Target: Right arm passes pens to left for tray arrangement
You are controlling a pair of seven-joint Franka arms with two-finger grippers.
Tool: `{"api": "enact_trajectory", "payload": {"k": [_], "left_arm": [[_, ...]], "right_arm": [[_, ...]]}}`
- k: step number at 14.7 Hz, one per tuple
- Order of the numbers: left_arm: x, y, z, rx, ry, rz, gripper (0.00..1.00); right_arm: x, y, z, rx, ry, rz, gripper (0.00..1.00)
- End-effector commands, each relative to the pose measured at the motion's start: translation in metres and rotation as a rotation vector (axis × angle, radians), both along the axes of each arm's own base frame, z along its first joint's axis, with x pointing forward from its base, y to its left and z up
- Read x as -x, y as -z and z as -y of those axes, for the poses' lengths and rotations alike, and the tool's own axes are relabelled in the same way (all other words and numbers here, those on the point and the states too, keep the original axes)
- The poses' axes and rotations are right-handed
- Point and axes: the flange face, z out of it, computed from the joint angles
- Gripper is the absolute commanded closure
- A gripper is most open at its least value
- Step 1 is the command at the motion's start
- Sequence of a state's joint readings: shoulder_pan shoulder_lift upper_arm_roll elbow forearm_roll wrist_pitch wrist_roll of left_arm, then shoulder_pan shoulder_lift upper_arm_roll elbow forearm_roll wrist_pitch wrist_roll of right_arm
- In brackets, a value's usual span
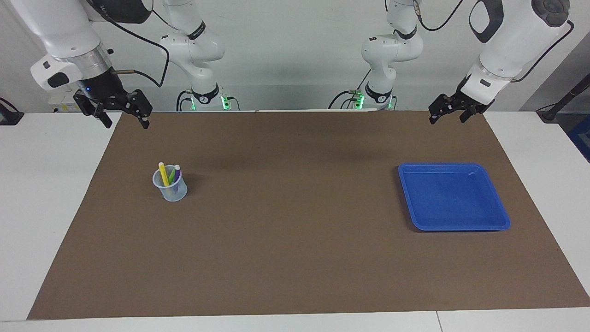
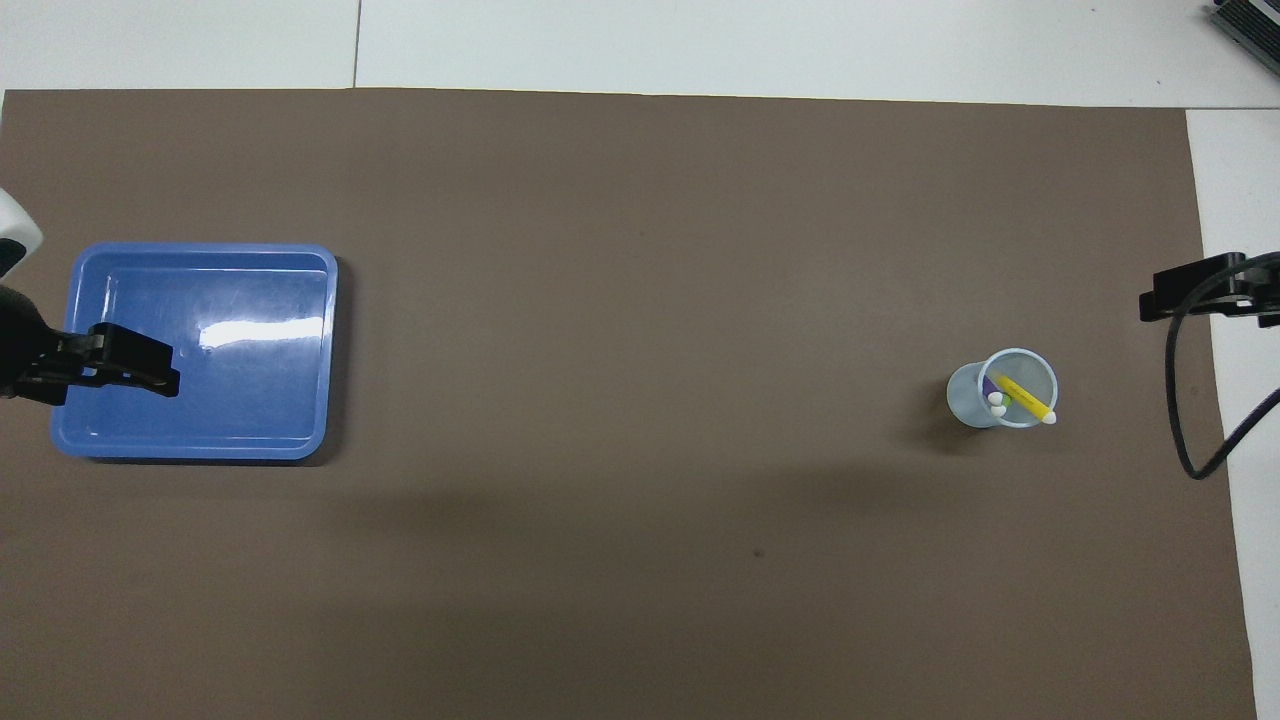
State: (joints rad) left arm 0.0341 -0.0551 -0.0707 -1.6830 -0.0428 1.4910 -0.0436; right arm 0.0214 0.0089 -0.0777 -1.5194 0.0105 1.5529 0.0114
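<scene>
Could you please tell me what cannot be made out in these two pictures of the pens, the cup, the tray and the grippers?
- Three slim marker pens: lower halves veiled by the translucent pale-blue cup in both views.
- Shallow bright blue plastic tray: overhead, one edge is covered by the raised, open left gripper.
- Right gripper, open: overhead, mostly cut off by the frame edge.
- Both arms' upper parts: cut off by the top edge, facing view.

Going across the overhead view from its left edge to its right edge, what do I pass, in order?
Left gripper over the blue tray, then bare brown mat, the clear cup holding the three pens, then the right gripper.
</scene>
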Motion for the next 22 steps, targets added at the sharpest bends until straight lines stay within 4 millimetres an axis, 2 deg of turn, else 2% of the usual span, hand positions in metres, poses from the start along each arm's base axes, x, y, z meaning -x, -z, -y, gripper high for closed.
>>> {"api": "enact_trajectory", "payload": {"k": [1, 2, 4, 7, 11, 14, 16, 20, 22], "left_arm": [[0.012, -0.008, 0.000, 0.007, -0.010, 0.003, 0.00], [0.013, -0.009, -0.001, 0.007, -0.011, 0.006, 0.00], [0.013, -0.013, -0.001, 0.007, -0.013, 0.017, 0.00], [0.015, -0.012, -0.001, 0.003, -0.028, 0.005, 0.00], [0.015, -0.013, 0.001, -0.028, -0.265, 0.011, 0.00], [0.016, -0.011, -0.004, -0.021, -0.296, 0.001, 0.00], [0.016, -0.010, 0.000, -0.022, -0.300, 0.002, 0.00], [0.020, -0.004, -0.005, -0.035, -0.387, -0.010, 0.00], [0.023, -0.003, 0.001, -0.037, -0.418, -0.017, 0.00]], "right_arm": [[0.007, -0.005, -0.005, 0.010, 0.000, -0.007, 0.00], [0.009, -0.005, -0.016, 0.013, -0.021, -0.008, 0.00], [0.015, 0.002, -0.020, 0.011, -0.027, -0.025, 0.00], [0.022, 0.016, -0.020, 0.009, -0.026, -0.041, 0.00], [0.024, 0.038, -0.017, 0.006, -0.027, -0.039, 0.00], [0.031, 0.064, -0.017, 0.004, -0.027, -0.028, 0.00], [0.032, 0.074, -0.016, 0.003, -0.027, -0.030, 0.00], [0.032, 0.095, -0.018, 0.005, -0.032, -0.027, 0.00], [0.031, 0.103, -0.016, 0.005, -0.047, -0.025, 0.00]]}}
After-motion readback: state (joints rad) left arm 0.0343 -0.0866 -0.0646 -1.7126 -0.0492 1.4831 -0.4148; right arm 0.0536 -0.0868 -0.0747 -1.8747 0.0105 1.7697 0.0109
